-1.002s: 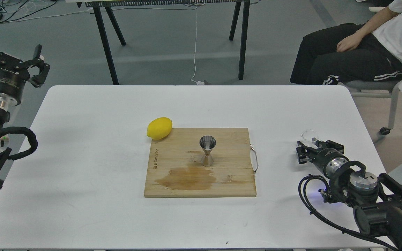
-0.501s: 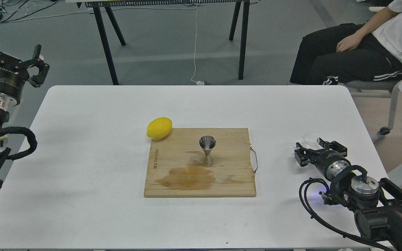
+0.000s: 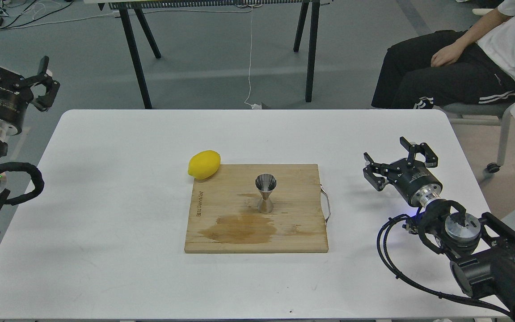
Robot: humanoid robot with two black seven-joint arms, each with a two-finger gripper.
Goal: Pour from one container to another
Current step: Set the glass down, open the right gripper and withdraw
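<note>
The steel jigger (image 3: 265, 193) stands upright on the wooden cutting board (image 3: 221, 237), right of its middle. The clear cup does not show anywhere in the head view; it may be hidden behind my right arm. At the table's right side, well apart from the board, my right gripper (image 3: 384, 148) has its fingers spread open with nothing visible between them. My left gripper (image 3: 14, 67) is open and empty, held off the table's far left corner.
A yellow lemon (image 3: 204, 164) lies at the board's far left corner. The board carries a wet stain (image 3: 239, 228) near its front. A seated person (image 3: 463, 58) is beyond the table's far right corner. Table legs (image 3: 134, 53) stand behind.
My right gripper has opened and swung up and farther from me. The clear cup seen at its fingertips before no longer shows. My left arm drifted slightly left.
</note>
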